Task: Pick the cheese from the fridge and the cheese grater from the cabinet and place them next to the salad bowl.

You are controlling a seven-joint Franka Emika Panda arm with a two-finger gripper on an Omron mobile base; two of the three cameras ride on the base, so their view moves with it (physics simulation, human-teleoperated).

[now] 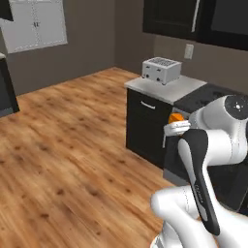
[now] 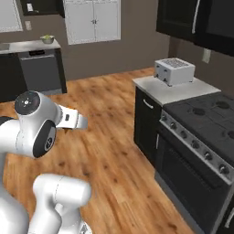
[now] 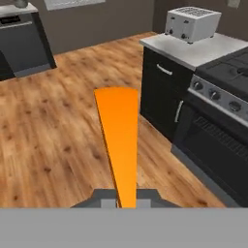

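Wood floor [image 1: 72, 145], toaster [image 1: 161, 69] on counter [image 1: 179, 89]

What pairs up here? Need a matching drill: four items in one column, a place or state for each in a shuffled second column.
Items:
1. cheese
2. toaster
3. salad bowl
4. stove

Places/states:
A. on the far counter above the dishwasher
B. right beside the toaster's counter
C. held in the shut gripper
D. on the pale countertop next to the stove

Pairs: 1-C, 2-D, 3-A, 4-B
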